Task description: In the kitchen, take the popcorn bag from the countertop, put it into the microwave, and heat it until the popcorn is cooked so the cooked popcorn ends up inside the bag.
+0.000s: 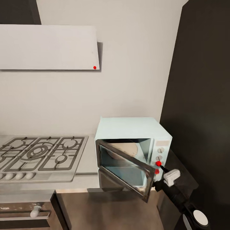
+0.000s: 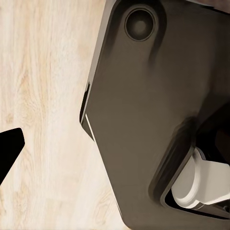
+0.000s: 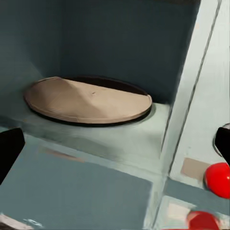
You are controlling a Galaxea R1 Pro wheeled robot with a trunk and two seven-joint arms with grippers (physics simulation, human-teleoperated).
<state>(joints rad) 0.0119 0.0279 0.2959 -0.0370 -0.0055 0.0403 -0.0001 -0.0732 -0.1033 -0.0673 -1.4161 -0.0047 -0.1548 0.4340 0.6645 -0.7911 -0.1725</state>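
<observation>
The pale mint-blue microwave (image 1: 132, 127) stands on the grey countertop (image 1: 87, 163), its dark-framed glass door (image 1: 124, 166) swung partly open. My right gripper (image 1: 160, 168) hovers at the door's free edge, in front of the control panel and its red dot (image 1: 158, 163). In the right wrist view that gripper (image 3: 115, 148) is open, its dark fingertips (image 3: 9, 153) wide apart, facing the cavity. On the cavity floor lies a low tan round shape (image 3: 86, 100); I cannot tell whether it is the popcorn bag, and no label or kernels show. My left gripper (image 2: 115, 143) hangs over the wood floor.
A steel gas hob (image 1: 41, 153) lies left of the microwave under a flat white extractor hood (image 1: 48, 48). A tall dark cabinet (image 1: 201, 95) rises close on the right. An oven front with a white knob (image 1: 35, 211) sits below the hob. My own dark base (image 2: 143, 120) shows beside the left gripper.
</observation>
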